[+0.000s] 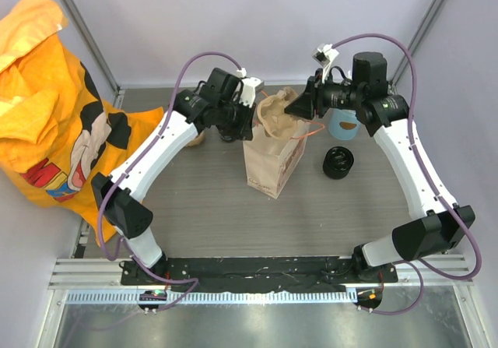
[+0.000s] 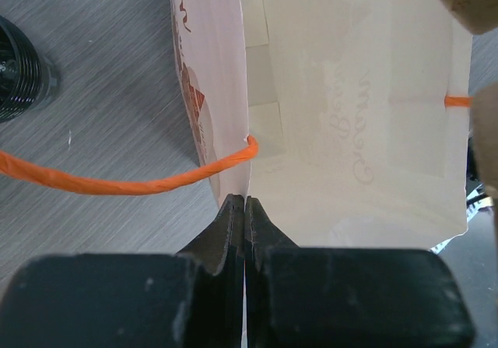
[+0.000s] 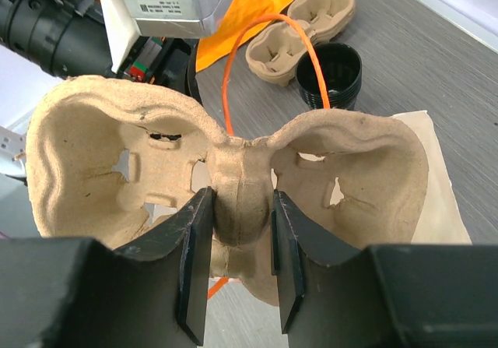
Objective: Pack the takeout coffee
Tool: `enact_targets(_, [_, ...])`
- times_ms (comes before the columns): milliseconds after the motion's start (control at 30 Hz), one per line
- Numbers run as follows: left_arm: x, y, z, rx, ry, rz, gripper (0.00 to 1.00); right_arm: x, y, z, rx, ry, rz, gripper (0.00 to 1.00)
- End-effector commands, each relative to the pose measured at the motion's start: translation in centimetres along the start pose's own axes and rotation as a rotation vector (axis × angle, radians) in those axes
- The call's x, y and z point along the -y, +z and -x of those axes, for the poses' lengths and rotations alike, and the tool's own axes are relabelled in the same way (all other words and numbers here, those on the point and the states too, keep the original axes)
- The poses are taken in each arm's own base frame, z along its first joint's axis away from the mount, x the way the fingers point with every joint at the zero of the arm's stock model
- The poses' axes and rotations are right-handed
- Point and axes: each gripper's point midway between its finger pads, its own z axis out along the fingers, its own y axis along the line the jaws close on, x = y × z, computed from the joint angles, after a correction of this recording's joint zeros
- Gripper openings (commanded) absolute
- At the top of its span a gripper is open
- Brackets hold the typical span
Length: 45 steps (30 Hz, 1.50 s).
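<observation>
Left gripper [image 2: 245,205] is clamped flat on the rim of the paper bag [image 1: 271,165], which stands upright with its mouth open. Right gripper [image 3: 241,202] is closed on the middle rib of a brown pulp cup carrier [image 3: 354,169], held at the bag mouth. Takeout coffee [image 1: 338,163] is seen standing on the table [image 1: 194,208], just right of the bag, near a light-blue cup [image 1: 343,126].

The takeout coffee [image 1: 338,162] is a small black tapered cup with a round, ribbed black lid. It stands upright on the grey surface [image 1: 202,208], near the paper bag [image 1: 268,165] but apart from it, on its right.
</observation>
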Motion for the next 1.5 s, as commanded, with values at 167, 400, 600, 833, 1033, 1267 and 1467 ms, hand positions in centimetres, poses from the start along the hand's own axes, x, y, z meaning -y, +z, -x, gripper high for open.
enact_targets(167, [1.1,-0.9,1.0,0.059,0.071,-0.06,0.0,1.2,1.2,-0.7,-0.047,-0.069,0.028,0.34])
enact_targets(400, [0.9,-0.7,0.9,0.066,0.089,-0.055,0.0,1.7,1.7,-1.6,-0.092,-0.073,0.049,0.34])
enact_targets(600, [0.7,-0.8,1.0,0.073,0.099,-0.045,0.0,2.1,1.6,-1.9,-0.112,-0.081,0.028,0.32])
enact_targets(833, [0.7,-1.0,1.5,0.09,0.105,-0.04,0.0,2.9,1.6,-1.9,-0.141,-0.144,-0.045,0.31])
enact_targets(1033, [0.5,-1.2,2.1,0.105,0.121,-0.024,0.0,3.0,2.1,-2.3,-0.189,-0.19,-0.089,0.31])
enact_targets(1267, [0.4,-1.6,2.5,0.118,0.138,-0.011,0.0,3.5,2.8,-2.4,-0.249,-0.271,-0.153,0.3])
enact_targets(1467, [0.5,-1.9,2.8,0.133,0.153,-0.013,0.0,4.0,3.1,-2.3,-0.249,-0.256,-0.18,0.29])
